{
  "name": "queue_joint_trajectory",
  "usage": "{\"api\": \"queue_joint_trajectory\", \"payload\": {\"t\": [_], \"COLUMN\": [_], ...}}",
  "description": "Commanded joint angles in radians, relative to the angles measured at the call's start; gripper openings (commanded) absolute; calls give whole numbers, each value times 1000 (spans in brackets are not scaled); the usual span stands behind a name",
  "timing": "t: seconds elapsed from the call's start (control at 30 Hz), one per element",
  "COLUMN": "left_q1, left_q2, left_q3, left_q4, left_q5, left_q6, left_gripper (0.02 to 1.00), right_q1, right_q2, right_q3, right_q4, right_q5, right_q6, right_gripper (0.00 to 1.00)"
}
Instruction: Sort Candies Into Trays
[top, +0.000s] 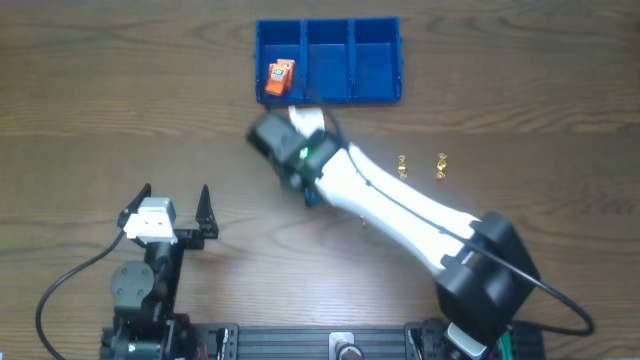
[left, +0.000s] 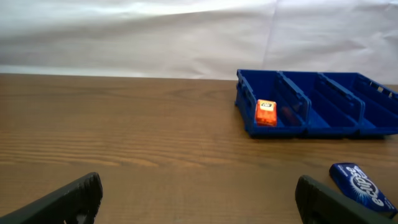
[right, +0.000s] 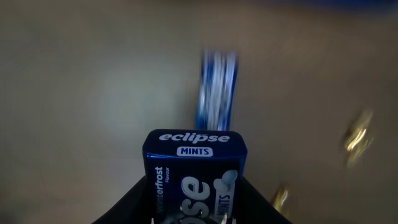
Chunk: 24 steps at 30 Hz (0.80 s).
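Tin, dark blue with white lettering, between right fingers; left fingers wide apart.

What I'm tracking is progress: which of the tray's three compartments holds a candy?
The end compartment at the top view's left of the blue tray: an orange candy lies in it; the other two look empty.

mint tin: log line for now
right end effector: shut on mint tin | left end effector: open | orange candy: in tray, left bin

The right arm is white with black joints and cable; the left arm is black, its pincer dark-fingered.
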<state>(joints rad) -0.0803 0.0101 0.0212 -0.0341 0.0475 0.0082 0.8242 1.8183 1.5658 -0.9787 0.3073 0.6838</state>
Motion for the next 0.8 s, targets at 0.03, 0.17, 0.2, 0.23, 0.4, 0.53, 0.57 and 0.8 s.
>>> {"api": "queue_joint_trajectory", "payload": {"t": [0.03,0.17,0.2,0.23,0.4,0.53,0.57,0.8], "left_q1": [3,3,3,3,3,3,3,3], "left_q2": [-6,-6,-6,-6,-6,-6,-6,-6], "left_q3": [-16,-16,-16,-16,-16,-16,-16,-16], "left_q4": [-42,-42,-42,-42,-42,-42,-42,-42], "left_q5": [-6,-6,-6,-6,-6,-6,-6,-6], "left_q6": [14,14,14,14,14,14,14,14], "left_gripper": [998,998,998,998,998,996,996,998], "right_q1": [-128,-221,-239,-262,-332,-357,-357,-357], "right_q2": [50,195,227,263,361,426,445,509], "right_q3": [290,497,528,563,589,589,589,588], "right_q4": [4,39,52,69,194,246,252,261], "right_q5": [152,135,116,90,-45,-63,-63,-63], "right_q6": [-196,-283,-298,-311,-344,-345,-345,-345], "right_gripper": [36,34,36,34,34,34,34,34]}}
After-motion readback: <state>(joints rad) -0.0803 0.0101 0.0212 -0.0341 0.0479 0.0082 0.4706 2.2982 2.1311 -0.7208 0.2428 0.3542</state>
